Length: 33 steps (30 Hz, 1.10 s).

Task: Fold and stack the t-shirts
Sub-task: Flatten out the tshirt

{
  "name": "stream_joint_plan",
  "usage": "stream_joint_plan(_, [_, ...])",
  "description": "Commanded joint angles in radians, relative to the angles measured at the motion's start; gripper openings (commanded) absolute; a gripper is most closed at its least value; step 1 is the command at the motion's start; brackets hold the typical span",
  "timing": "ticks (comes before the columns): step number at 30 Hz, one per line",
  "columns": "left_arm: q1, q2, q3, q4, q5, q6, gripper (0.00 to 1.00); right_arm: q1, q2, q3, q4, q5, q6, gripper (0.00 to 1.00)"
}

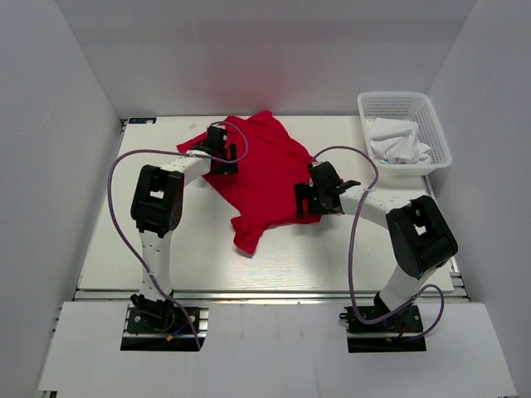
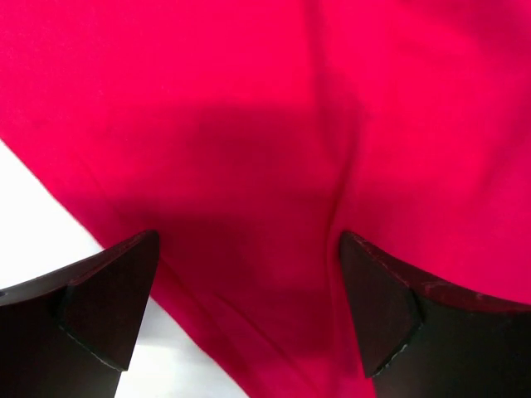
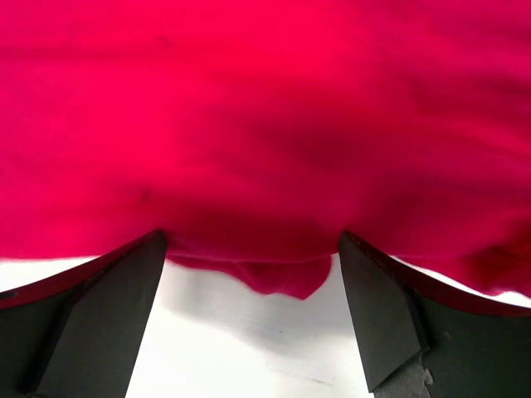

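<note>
The left gripper [image 1: 221,154] is hanging over the left border of the red t-shirt [image 1: 261,170], its jaws spread wide and gripping nothing; in the left wrist view the fabric is filling the gap between the fingertips, with bare table [image 1: 332,257] showing at one corner, so it appears to be lining up on the hem to pinch it. The t-shirt itself is lying rumpled and unfolded across the middle and back of the table, one narrow end trailing toward the near side. At its right border the right gripper [image 1: 315,197] is likewise standing released, the wavy cloth edge sitting just ahead of its fingers, probably readying a matching grasp so both arms can spread the shirt flat. Far right, a white basket [image 1: 437,124] is holding white cloth [image 1: 398,143].
</note>
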<state>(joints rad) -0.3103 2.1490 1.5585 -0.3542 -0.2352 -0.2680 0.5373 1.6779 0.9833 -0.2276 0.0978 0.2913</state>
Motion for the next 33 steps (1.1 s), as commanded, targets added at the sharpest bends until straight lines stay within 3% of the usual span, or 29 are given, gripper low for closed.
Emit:
stream_joint_plan(1, [0.031, -0.012, 0.013, 0.027, 0.078, 0.001, 1.0, -0.029, 0.028, 0.04, 0.017, 0.037, 0.057, 0.9])
stream_joint_plan(14, [0.027, -0.064, -0.26, 0.032, 0.309, -0.05, 1.0, -0.217, 0.247, 0.254, -0.045, 0.008, 0.071, 0.9])
stream_joint_plan(20, [-0.025, -0.297, -0.695, 0.142, 0.522, -0.146, 1.0, -0.25, 0.377, 0.48, -0.072, 0.019, -0.012, 0.9])
stream_joint_plan(24, [-0.088, -0.487, -0.87, 0.205, 0.661, -0.177, 1.0, -0.266, 0.468, 0.612, -0.11, 0.051, -0.055, 0.9])
stream_joint_plan(28, [-0.112, -0.61, -0.844, 0.153, 0.553, -0.168, 1.0, -0.266, 0.456, 0.699, -0.124, 0.02, -0.093, 0.9])
stream_joint_plan(33, [-0.112, -0.742, -0.689, -0.046, 0.318, -0.119, 1.0, -0.26, 0.301, 0.555, -0.073, -0.087, -0.106, 0.9])
